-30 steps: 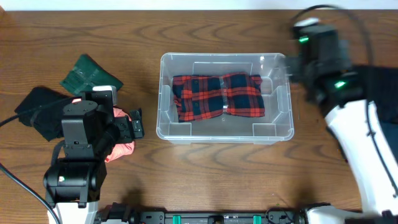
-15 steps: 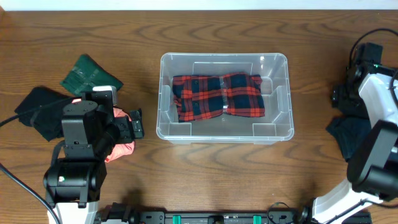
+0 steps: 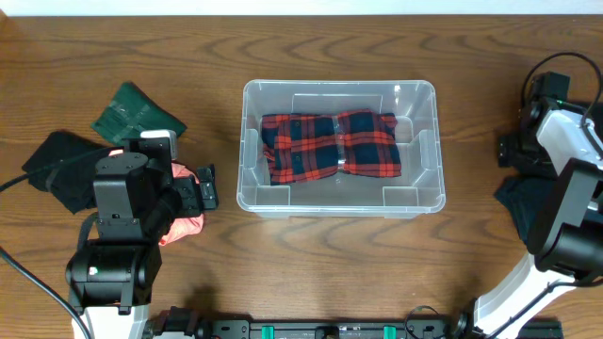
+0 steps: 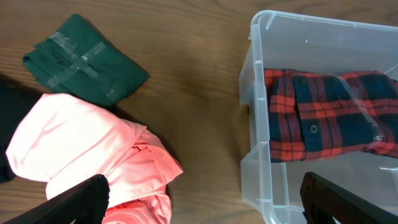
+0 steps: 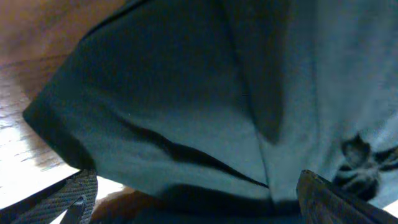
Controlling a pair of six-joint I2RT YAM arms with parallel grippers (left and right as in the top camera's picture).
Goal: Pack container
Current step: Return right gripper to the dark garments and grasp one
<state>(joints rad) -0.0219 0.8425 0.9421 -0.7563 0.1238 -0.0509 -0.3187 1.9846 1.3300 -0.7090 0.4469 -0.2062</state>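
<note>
open-topped container (image 3: 339, 84), plaid shirt (image 3: 330, 144) covering its floor

The container (image 4: 255, 93), of clear plastic, is seen on the wooden table (image 4: 193, 99); only its left end is shown. A folded red and dark blue plaid shirt (image 4: 323, 115) is laid inside the container, on its floor. Well to the left of the container, a folded green cloth (image 4: 84, 59) is laid flat. A crumpled pink garment (image 4: 87, 155) is heaped nearer the container, apart from its wall. Farthest from the container, a black cloth (image 4: 9, 124) is glimpsed at the picture's edge, partly covered by the pink garment. The fingers (image 4: 81, 199) of the left gripper (image 4: 208, 208) are spread wide, one in front of the pink garment, the other in front of the container.
</note>
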